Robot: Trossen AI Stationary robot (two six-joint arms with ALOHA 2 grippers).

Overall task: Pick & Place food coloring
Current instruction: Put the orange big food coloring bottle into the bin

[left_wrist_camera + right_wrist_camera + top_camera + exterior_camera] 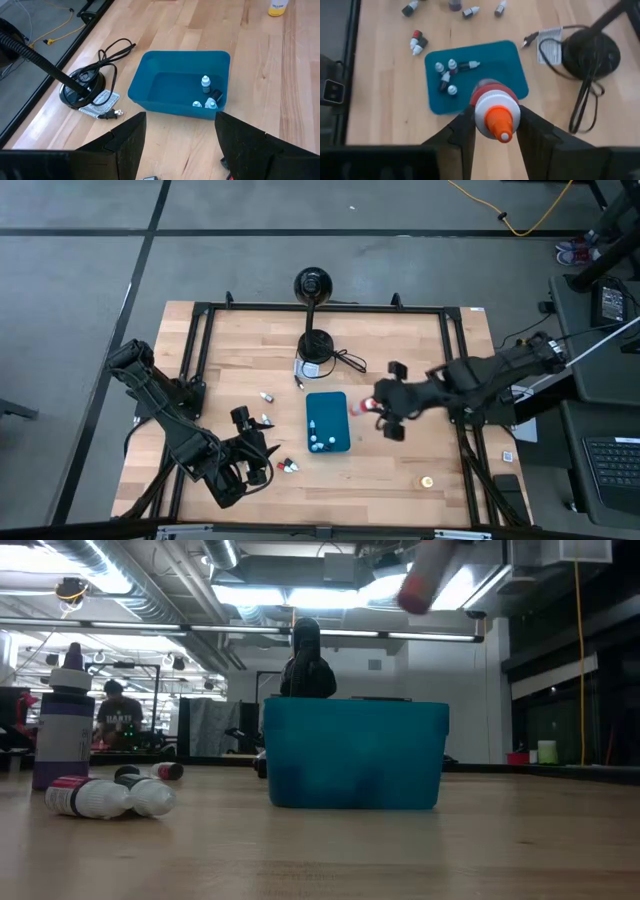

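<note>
Teal tray (327, 422) already held four or five small food coloring bottles (448, 75) at one end, so the job looked partly done; at least half a dozen more lay loose on the wooden table (400, 480) toward the left arm's side. The right gripper (495, 131) hovered at the tray's edge, pinching an orange-tipped, red-collared bottle (496, 112). The left gripper (180, 135) waited spread and empty, near the loose bottles (288, 466)

Robotics lab, wooden bench (230, 350) in a black frame (200, 330), concrete floor (80, 280), exposed ceiling ducts (130, 580), strip lights (330, 590), person (118, 715) seated at a workstation behind
</note>
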